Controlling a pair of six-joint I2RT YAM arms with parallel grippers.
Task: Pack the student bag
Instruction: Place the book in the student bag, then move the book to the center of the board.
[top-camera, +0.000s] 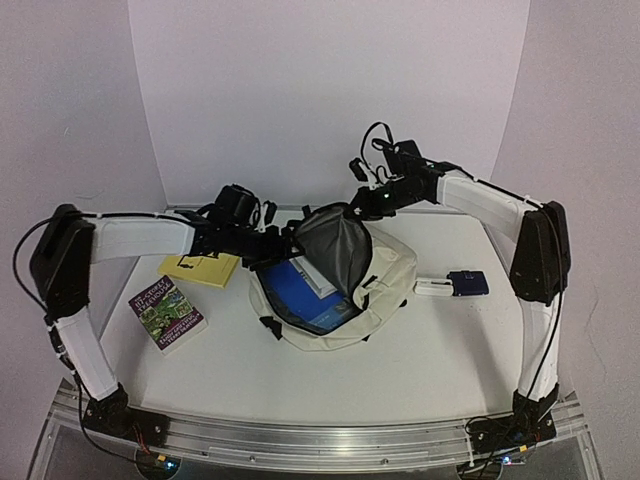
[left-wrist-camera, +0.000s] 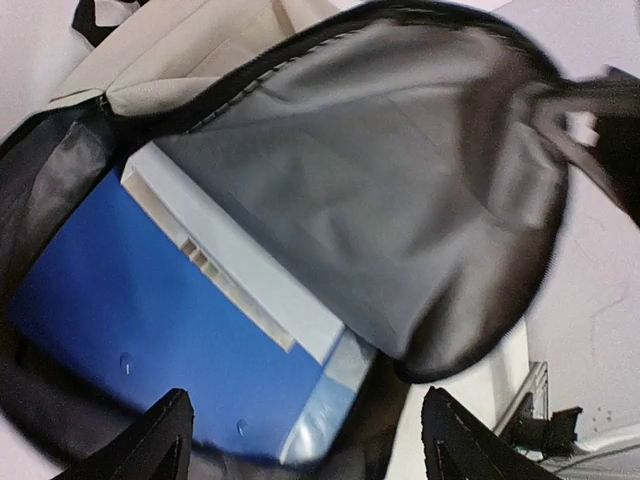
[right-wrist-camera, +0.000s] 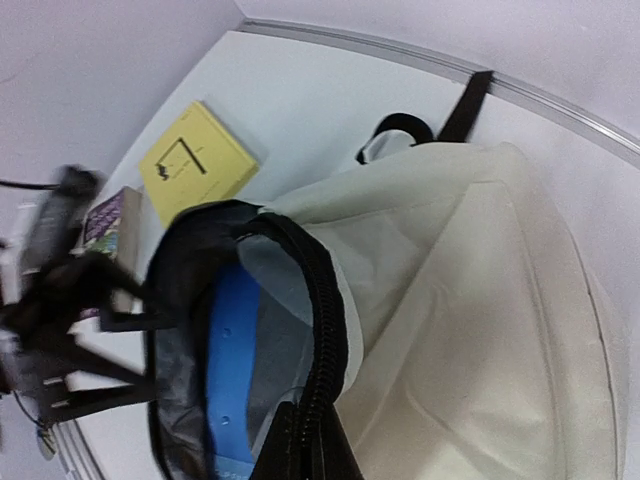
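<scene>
The student bag (top-camera: 385, 275), cream fabric with a grey lining, lies in the middle of the table with its mouth held wide. Inside lie a blue folder (left-wrist-camera: 150, 330) and a white flat item (left-wrist-camera: 235, 265) on top of it. My right gripper (top-camera: 367, 205) is shut on the black zipper edge (right-wrist-camera: 325, 330) of the flap and holds it lifted. At the bag's mouth on the left, my left gripper (top-camera: 288, 243) stands open; its fingers (left-wrist-camera: 160, 440) straddle the folder's corner without touching it.
A yellow book (top-camera: 200, 267) and a purple book (top-camera: 166, 312) lie left of the bag. A small blue and white item (top-camera: 455, 285) sits to the right. Black straps (right-wrist-camera: 465, 100) trail from the bag toward the table's far edge.
</scene>
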